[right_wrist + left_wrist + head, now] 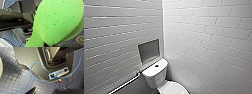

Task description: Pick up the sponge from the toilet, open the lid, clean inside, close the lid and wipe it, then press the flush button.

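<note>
Sponge is pinched and bowed in the right gripper; the left gripper is open and empty. Lid-opening looks the step in hand: the toilet sits low ahead, so reaching its lid's front edge needs closing in.

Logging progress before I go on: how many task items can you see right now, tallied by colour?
White: 1, toilet
Dark: 1, flush button
Green: 1, sponge
Total: 3
</note>
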Robot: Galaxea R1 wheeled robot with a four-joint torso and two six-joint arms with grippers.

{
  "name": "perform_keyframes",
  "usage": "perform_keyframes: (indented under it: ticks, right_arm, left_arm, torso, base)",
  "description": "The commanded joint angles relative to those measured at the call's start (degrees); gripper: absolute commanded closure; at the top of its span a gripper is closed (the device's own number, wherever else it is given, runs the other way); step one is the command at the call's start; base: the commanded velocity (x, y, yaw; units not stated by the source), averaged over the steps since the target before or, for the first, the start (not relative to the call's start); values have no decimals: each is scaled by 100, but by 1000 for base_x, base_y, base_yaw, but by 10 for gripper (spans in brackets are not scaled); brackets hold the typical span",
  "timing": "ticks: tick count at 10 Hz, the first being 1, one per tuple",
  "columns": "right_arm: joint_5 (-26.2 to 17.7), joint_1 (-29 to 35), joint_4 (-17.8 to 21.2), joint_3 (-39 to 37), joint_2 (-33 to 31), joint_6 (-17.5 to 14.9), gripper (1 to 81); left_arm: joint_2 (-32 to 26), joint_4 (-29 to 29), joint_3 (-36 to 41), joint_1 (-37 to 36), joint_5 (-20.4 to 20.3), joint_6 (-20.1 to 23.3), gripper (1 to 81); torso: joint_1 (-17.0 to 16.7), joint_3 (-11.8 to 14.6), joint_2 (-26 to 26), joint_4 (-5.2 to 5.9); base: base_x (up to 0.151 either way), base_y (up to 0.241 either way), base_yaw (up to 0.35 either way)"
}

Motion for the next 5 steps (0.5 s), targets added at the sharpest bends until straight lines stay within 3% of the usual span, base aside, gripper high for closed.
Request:
perform_keyframes:
  ticks: [1, 2, 4, 5]
  right_arm:
    - [-780, 125, 19, -7, 10, 31, 811]
    - [-790, 134, -8, 1, 27, -45, 811]
    - [-947, 388, 71, 10, -17, -205, 811]
    - [-1062, 467, 331, 28, 1, -562, 811]
  left_arm:
    - [10, -2887, 10, -222, 82, 2720, 10]
    - [27, -3599, 10, -265, 82, 3326, 10]
    - [88, -4029, 2, -301, 82, 3483, 10]
    - [54, -4029, 1, -301, 91, 3483, 10]
  torso:
    - [0, 0, 0, 2]
    - [-2, 0, 0, 0]
    - [-2, 0, 0, 0]
    - [-2, 0, 0, 0]
  base:
    - [0, 0, 0]
    - [0, 0, 0]
    - [0, 0, 0]
    - [0, 0, 0]
